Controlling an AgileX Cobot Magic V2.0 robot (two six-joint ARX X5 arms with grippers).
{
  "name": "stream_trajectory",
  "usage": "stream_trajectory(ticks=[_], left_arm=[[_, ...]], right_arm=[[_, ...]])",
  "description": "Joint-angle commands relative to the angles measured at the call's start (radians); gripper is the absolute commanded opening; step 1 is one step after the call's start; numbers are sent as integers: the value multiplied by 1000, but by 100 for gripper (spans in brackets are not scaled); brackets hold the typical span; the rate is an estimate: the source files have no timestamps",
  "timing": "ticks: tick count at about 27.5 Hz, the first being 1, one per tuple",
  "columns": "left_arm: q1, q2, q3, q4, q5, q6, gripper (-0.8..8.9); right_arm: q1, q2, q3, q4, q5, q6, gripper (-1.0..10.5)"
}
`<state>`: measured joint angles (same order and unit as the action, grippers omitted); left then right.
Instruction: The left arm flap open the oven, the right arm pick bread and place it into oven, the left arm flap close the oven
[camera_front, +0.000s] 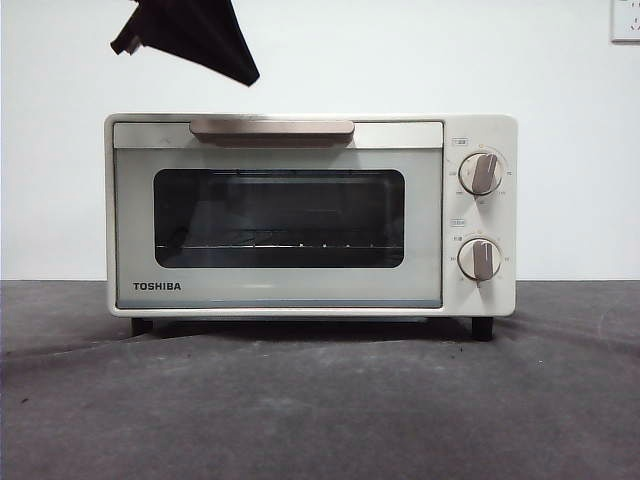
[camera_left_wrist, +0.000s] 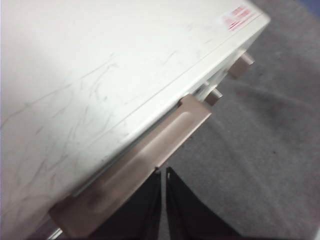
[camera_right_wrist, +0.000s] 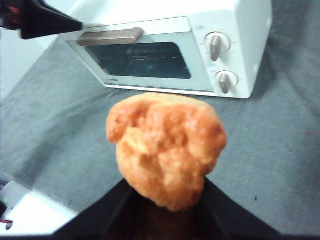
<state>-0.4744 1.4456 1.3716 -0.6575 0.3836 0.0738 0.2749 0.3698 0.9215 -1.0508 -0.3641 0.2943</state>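
The oven (camera_front: 310, 215) stands square on the grey worktop (camera_front: 320, 400), door shut, its dark window showing the wire rack inside and no bread. Its beige bar handle (camera_front: 271, 128) runs level along the door's top edge, long axis from 9 to 3 o'clock in the front view. Two beige knobs (camera_front: 481, 173) sit at the oven's 3 o'clock side.

The left pincer (camera_front: 190, 38) hangs just above the oven at about 11 o'clock from the handle, close to it but apart. In the left wrist view the two jaws are pressed together with only a thin slit between, their tips just beside the handle's front face. The opening move turns on this: the tip must drop onto the bar and hook it down, I judge.

The right pincer (camera_right_wrist: 165, 200) waits well back from the oven, pinching the bread (camera_right_wrist: 165, 150), a knobbly golden-brown roll, held facing the closed door.
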Motion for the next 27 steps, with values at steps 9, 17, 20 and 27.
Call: stream_trajectory(ticks=[9, 17, 20, 27], left_arm=[[-9, 97, 24, 32, -25, 31, 16], [-10, 126, 24, 18, -27, 31, 16], [-15, 126, 24, 10, -29, 33, 16], [-42, 126, 24, -87, -113, 80, 16]], right_arm=[[5, -1, 17, 11, -3, 13, 128], [5, -1, 17, 10, -3, 13, 128], [5, -1, 17, 11, -3, 13, 128], [5, -1, 17, 11, -2, 12, 128]])
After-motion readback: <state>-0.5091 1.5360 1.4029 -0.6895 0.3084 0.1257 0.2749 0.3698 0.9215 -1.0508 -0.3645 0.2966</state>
